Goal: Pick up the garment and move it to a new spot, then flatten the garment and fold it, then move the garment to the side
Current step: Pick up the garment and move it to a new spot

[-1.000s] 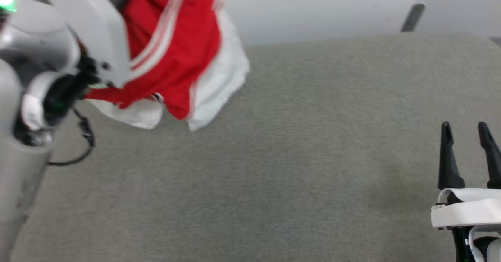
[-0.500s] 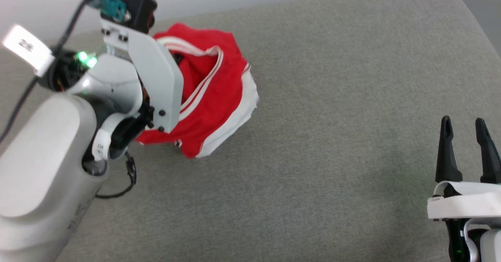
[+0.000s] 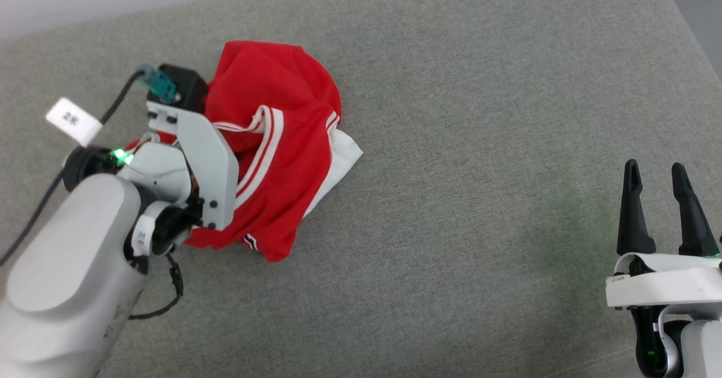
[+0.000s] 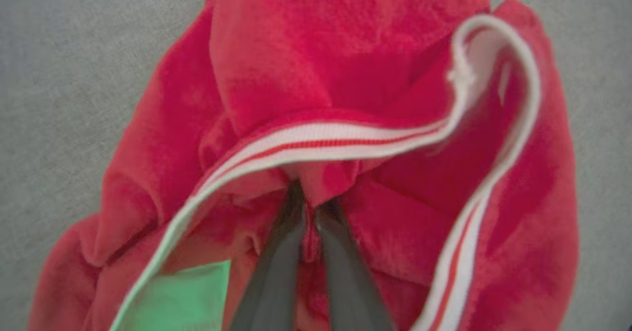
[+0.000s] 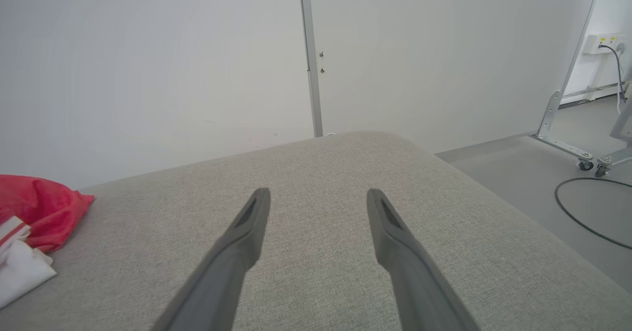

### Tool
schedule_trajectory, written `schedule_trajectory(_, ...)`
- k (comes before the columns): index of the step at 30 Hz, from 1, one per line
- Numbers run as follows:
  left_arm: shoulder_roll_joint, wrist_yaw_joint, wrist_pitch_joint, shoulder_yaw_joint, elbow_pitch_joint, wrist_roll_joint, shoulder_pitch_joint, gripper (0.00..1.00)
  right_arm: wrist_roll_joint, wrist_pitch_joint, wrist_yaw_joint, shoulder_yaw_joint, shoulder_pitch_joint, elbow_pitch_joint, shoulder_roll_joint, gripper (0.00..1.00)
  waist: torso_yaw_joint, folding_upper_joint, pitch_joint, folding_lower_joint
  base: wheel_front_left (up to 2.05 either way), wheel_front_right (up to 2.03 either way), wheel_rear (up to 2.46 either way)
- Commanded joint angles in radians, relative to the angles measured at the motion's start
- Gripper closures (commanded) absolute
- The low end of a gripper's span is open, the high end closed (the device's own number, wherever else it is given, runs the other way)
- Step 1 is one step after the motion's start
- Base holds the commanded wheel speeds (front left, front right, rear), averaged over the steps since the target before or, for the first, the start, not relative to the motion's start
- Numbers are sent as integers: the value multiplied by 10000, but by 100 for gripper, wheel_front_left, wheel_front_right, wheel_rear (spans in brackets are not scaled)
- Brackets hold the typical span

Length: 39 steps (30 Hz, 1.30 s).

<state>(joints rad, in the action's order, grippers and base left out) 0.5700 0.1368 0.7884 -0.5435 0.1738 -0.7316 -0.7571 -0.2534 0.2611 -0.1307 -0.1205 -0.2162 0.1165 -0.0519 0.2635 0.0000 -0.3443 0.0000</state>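
Grey fabric table [image 3: 479, 225]: right claw [image 3: 654, 166] at lower right, fingers spread wide with nothing in them. Farther up, left of centre, left claw [image 4: 312, 202] is pinched tight on a fold of the red jersey [image 3: 282, 158], which sits bunched on the table.

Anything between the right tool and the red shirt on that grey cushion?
Nothing visible. Only open grey cushion lies between the right tool and the garment, which sits bunched at the left tool, shut on its red cloth.
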Motion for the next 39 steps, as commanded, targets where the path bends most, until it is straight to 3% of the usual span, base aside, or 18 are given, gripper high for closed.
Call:
schedule_trajectory(1,-43,-124,-116,19,359,-105,170,100,-139,48,-1,63,-144,-23,26,0,-6,0,-7,0,0,0,0)
schedule_trajectory(8,-186,-411,-271,-136,1303,-179,157,100,-34,52,-1,176,-106,-62,27,0,-98,0,128,0,0,0,0)
schedule_trajectory(9,-217,-471,-312,-155,1362,-188,135,91,-15,52,-1,171,-78,-58,27,0,-127,0,174,0,0,0,0)
schedule_trajectory(11,-258,-582,-437,-172,1411,-182,74,58,30,53,-1,154,-8,-55,25,0,-194,0,273,0,0,0,0)
schedule_trajectory(12,-301,-639,-489,-157,1400,-253,69,50,58,53,-1,155,23,-52,27,0,-233,0,334,0,0,0,0)
schedule_trajectory(13,-290,-686,-583,-151,1377,-225,51,13,99,53,-1,147,53,-49,25,0,-277,0,403,0,0,0,0)
schedule_trajectory(14,-272,-749,-622,-173,1354,-201,40,0,158,53,-1,139,90,-46,24,0,-329,0,475,0,0,0,0)
schedule_trajectory(26,-274,-1167,-1614,238,238,-662,548,0,674,-21,-1,178,495,-119,23,0,-1192,0,1500,0,0,0,0)
schedule_trajectory(35,-211,-1476,-4412,953,-546,-529,1889,0,1083,-246,-1,352,856,-276,21,0,-2002,0,2559,0,0,0,0)
schedule_trajectory(39,-90,-1866,-6097,1255,-757,-318,2690,0,1204,-294,-1,385,1087,-251,16,0,-2387,0,3050,0,0,0,0)
